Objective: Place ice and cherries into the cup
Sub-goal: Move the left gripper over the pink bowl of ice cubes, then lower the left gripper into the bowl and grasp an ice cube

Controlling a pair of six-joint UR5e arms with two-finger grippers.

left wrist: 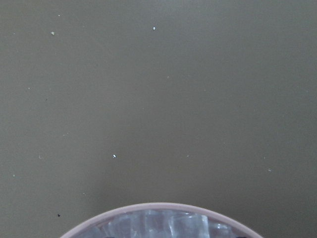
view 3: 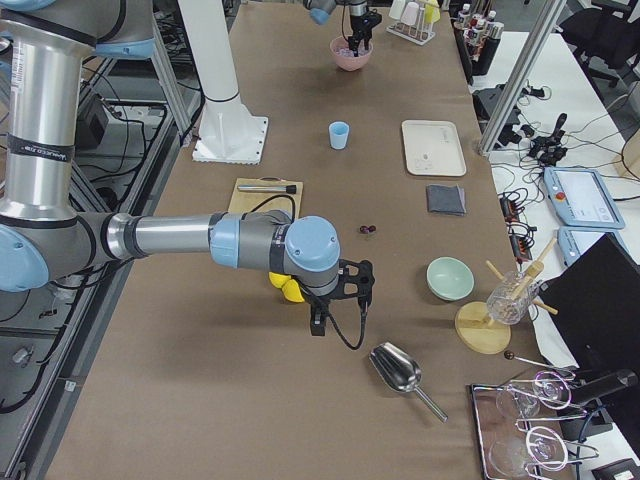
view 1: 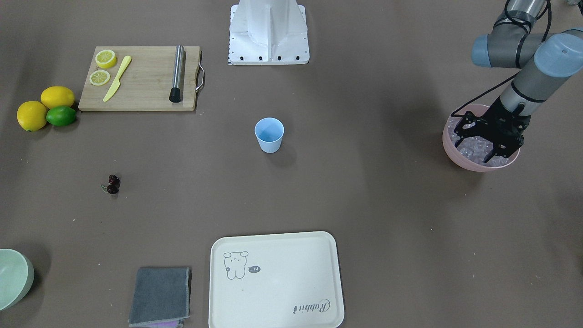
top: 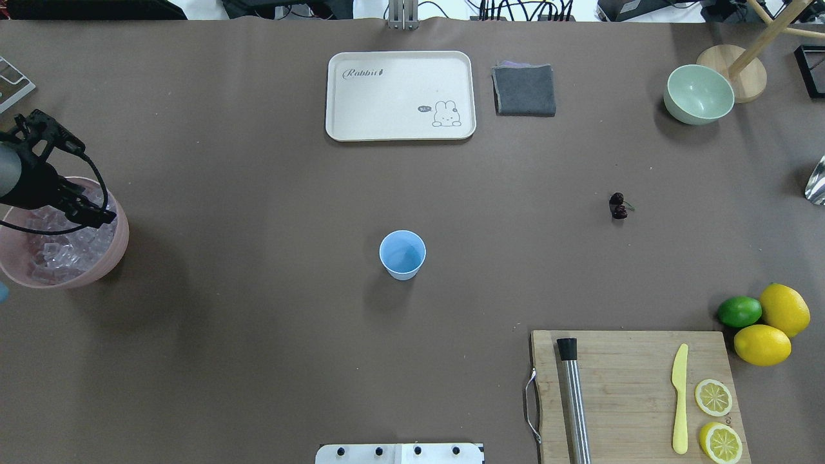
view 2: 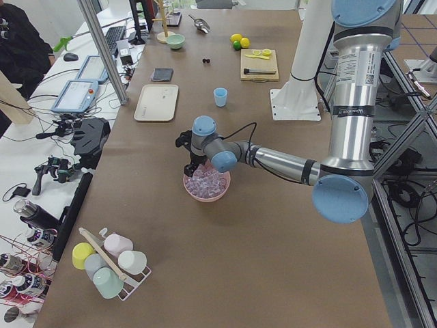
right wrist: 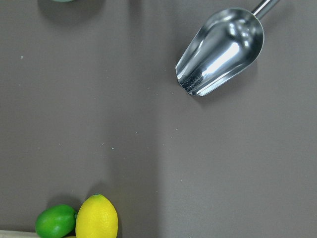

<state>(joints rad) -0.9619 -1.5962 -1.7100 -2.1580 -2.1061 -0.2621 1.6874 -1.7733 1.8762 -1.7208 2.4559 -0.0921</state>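
The light blue cup [view 1: 269,135] stands upright and empty near the middle of the tabletop [view 1: 364,196], straight out from the robot's white base [view 1: 268,32]. Well away from the cup, on the robot's left, sits a pink bowl [view 1: 455,157] heaped with clear ice [view 1: 469,148]. The left gripper [view 1: 476,146] hangs over this bowl with its fingers spread apart, their tips above the cubes, and nothing pinched between them that can be made out. The left wrist camera shows only the bowl's rim and a few cubes at its lower edge.

The cherries [view 1: 112,183] lie on the bare tabletop well apart from the cup, on the robot's right and a little farther from the base than the cup is. Also to the right of the cup, nearer the base, is a wooden cutting board [view 1: 145,82] carrying two lemon slices [view 1: 105,58], a yellow knife [view 1: 117,78] and a steel muddler [view 1: 177,73]. Two lemons [view 1: 57,96] and a lime [view 1: 61,115] touch one another just beyond the board.

Beyond the cup, on the side away from the base, lie a cream tray [view 1: 282,291] and a folded grey cloth [view 1: 160,295], with a pale green bowl [view 1: 13,278] farther right.

The right gripper [view 3: 335,295] hovers far right of the cup, near the lemons and a metal scoop [right wrist: 220,49]; its fingers are spread apart
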